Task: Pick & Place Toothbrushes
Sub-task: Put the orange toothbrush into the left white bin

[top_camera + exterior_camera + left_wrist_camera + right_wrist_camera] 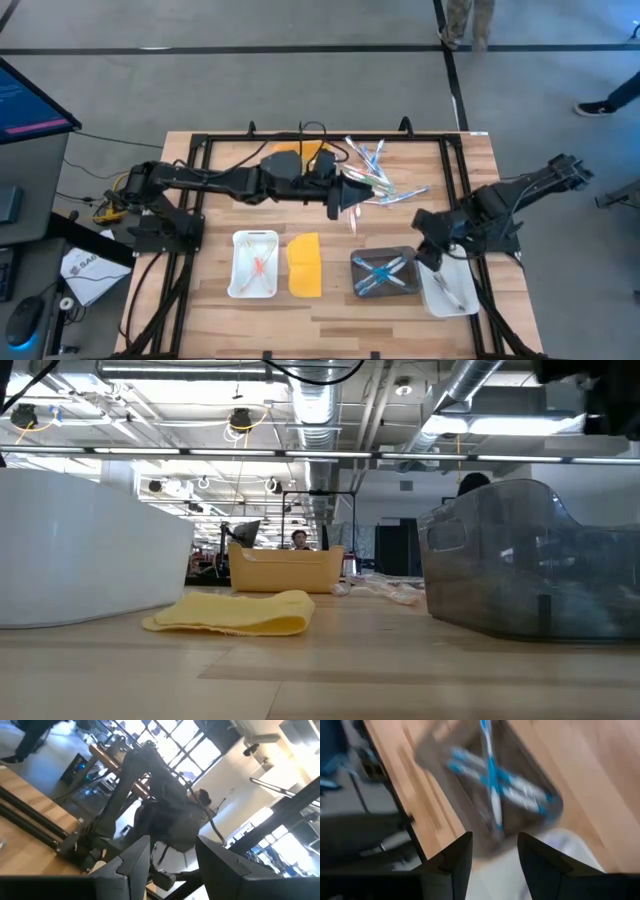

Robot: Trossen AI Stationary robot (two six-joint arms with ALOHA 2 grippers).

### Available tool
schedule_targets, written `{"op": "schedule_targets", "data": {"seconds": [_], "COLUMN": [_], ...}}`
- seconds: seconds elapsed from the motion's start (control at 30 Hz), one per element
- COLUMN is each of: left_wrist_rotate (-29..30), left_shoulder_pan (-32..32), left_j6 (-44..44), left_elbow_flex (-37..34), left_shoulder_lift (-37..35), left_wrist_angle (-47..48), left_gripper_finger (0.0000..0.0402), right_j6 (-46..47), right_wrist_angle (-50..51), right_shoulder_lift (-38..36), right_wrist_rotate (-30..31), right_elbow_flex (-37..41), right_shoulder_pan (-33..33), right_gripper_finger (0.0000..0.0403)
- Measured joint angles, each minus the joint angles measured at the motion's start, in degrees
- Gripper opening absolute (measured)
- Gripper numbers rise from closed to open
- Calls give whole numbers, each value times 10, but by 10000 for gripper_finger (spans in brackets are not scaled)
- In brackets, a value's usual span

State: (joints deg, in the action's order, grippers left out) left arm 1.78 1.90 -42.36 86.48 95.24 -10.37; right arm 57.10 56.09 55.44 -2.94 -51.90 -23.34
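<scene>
A loose pile of toothbrushes (375, 175) in blue, green, pink and clear lies on the wooden table at the far middle. My left gripper (350, 198) reaches level across the table to the pile's near-left side. It is open (172, 842), and nothing shows between its fingers. My right gripper (431, 254) hangs slanting down over the gap between a dark clear tray (385, 272) holding blue toothbrushes (492, 780) and a white tray (450, 292) at the near right. It is open (495, 837) and holds nothing.
A white tray (255, 263) with a pink-orange toothbrush stands near left, and a folded yellow cloth (305, 266) lies beside it. A yellow-orange tray (290, 158) sits at the far middle under my left arm. A black frame (200, 150) rims the table. People stand beyond the far edge.
</scene>
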Motion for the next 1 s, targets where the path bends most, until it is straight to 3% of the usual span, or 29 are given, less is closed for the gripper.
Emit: {"op": "schedule_targets", "data": {"seconds": [0.27,0.67,1.0], "left_wrist_rotate": [-66,-296,-374], "left_shoulder_pan": [-89,-251,-277], "left_j6": [-1,15,79], "left_elbow_flex": [0,0,0], "left_shoulder_lift": [-5,-5,-5], "left_wrist_angle": [-1,0,0], "left_gripper_finger": [154,154,154], "right_j6": [-37,15,60], "right_wrist_angle": [-149,-413,-606], "right_shoulder_lift": [-2,-35,-17], "right_wrist_rotate": [-1,-17,-17], "right_elbow_flex": [0,0,0], "right_shoulder_pan": [136,294,400], "right_gripper_finger": [141,133,133]}}
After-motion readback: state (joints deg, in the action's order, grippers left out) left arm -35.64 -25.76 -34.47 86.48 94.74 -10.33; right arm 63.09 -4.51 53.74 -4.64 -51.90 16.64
